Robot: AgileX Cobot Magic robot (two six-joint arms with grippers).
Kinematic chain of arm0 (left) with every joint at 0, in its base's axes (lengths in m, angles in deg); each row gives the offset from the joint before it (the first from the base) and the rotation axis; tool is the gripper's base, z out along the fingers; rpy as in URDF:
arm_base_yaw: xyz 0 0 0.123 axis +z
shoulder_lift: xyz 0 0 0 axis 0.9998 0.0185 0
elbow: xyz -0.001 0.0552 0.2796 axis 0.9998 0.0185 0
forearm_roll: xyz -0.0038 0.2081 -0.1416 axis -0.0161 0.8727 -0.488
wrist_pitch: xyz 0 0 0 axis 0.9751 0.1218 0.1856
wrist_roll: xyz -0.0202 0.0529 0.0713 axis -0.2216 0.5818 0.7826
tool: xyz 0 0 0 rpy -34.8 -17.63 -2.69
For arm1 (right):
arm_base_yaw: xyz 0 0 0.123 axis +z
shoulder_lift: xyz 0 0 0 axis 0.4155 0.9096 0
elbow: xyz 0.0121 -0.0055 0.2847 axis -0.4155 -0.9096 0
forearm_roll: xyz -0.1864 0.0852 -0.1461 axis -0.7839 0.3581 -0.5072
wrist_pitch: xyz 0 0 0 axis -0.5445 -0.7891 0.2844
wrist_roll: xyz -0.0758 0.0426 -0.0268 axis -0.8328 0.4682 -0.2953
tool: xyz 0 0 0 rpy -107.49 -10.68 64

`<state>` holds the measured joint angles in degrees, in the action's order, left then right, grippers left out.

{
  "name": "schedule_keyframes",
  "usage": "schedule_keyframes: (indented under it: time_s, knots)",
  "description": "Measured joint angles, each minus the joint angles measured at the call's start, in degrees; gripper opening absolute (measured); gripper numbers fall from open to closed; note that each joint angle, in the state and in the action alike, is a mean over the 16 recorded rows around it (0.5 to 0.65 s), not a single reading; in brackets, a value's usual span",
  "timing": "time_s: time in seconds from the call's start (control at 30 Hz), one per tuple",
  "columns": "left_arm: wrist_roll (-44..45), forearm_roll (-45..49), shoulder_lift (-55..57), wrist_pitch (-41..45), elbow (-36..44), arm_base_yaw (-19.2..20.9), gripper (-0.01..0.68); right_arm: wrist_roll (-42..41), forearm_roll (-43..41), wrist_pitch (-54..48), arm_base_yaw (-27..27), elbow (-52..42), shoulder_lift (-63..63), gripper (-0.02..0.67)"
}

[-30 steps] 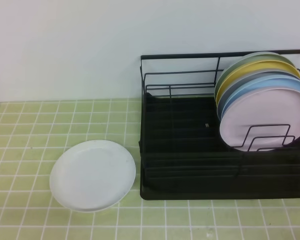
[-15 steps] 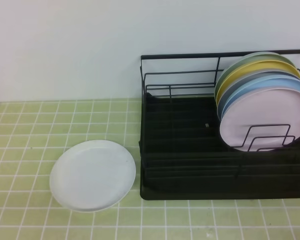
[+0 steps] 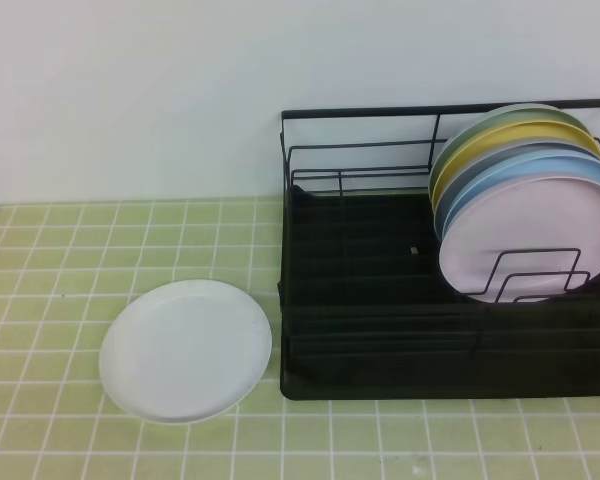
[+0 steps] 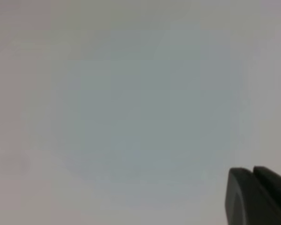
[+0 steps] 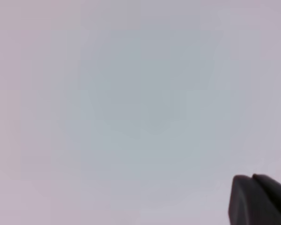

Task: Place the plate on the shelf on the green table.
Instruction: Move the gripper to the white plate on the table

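I see the white plate (image 3: 186,350) lying flat on the green table (image 3: 40,300), just left of the black shelf (image 3: 380,330), where coloured plates (image 3: 525,210) stand upright at the right end. My left gripper (image 4: 258,197) and right gripper (image 5: 258,200) are both closed on nothing, facing a blank wall

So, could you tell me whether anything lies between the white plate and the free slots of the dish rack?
Nothing visible does. The white plate lies flat on the green tiled table, just left of the black wire dish rack. The rack's left part is empty; the coloured plates stand at its right end, the pink one foremost.
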<state>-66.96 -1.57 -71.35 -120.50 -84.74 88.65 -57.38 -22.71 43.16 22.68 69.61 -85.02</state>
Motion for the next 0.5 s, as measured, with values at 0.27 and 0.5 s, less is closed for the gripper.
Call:
schedule_keyframes:
  time_s: [0.27,0.5]
  knots:
    - [-3.44,0.04,0.09,6.35,0.0,0.0,-0.002,-0.01,0.29,11.84,0.0,0.02,0.0,-0.001]
    - [-4.52,1.66,0.17,9.06,-0.03,-0.01,-0.002,-0.04,1.18,13.63,0.0,0.02,0.0,-0.001]
